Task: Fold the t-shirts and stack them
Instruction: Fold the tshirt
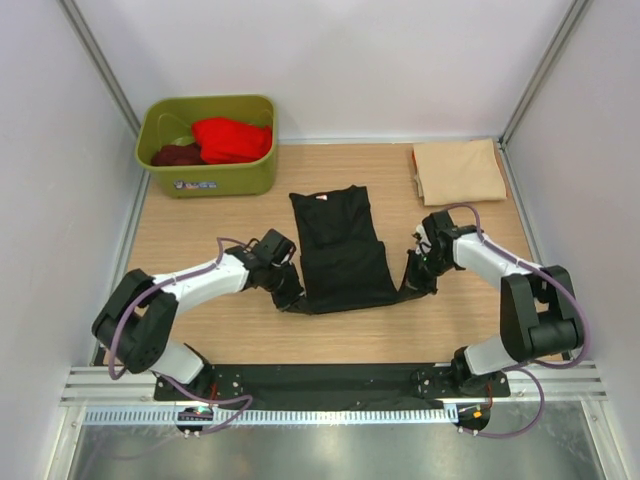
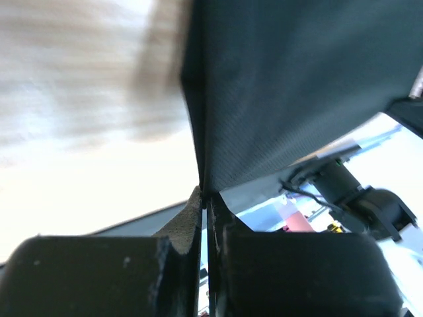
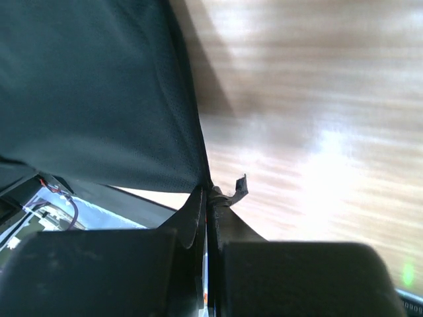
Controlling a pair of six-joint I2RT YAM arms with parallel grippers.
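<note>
The table [image 1: 200, 330] carries everything, and we use the black t-shirt [image 1: 338, 245] at its middle as our marker. The shirt lies lengthwise with its collar at the far end. Its sleeves appear to be tucked in, so it forms a long narrow panel.

The left arm [image 1: 200, 278] reaches the shirt's near left corner, and the right arm [image 1: 490, 258] reaches its near right corner. Beyond the shirt and to its left stands the olive tub [image 1: 235, 178]. Beyond the shirt and to its right lies the beige t-shirt [image 1: 458, 172], folded flat, which we take to be the start of the stack. The red t-shirt [image 1: 232, 138] and the smaller maroon t-shirt [image 1: 177, 155] sit bundled in the tub, unfolded.

Both wrist views show cloth pinched at the tips. The left jaws are clenched on the shirt's hem at one near corner and the right jaws on the hem at the other.

We judge the step in hand to be the lengthwise fold, which carries the near hem over to the collar. To do it well, we should:
- Raise both corners together and level, so the hem runs straight and neither side drags.
- Hold the hem lightly stretched between the arms.
- Travel low enough that the far half does not shift.
- Lay the hem square on the collar edge before releasing.

The pinches look shallow, so a jerk could pull the cloth free.
</note>
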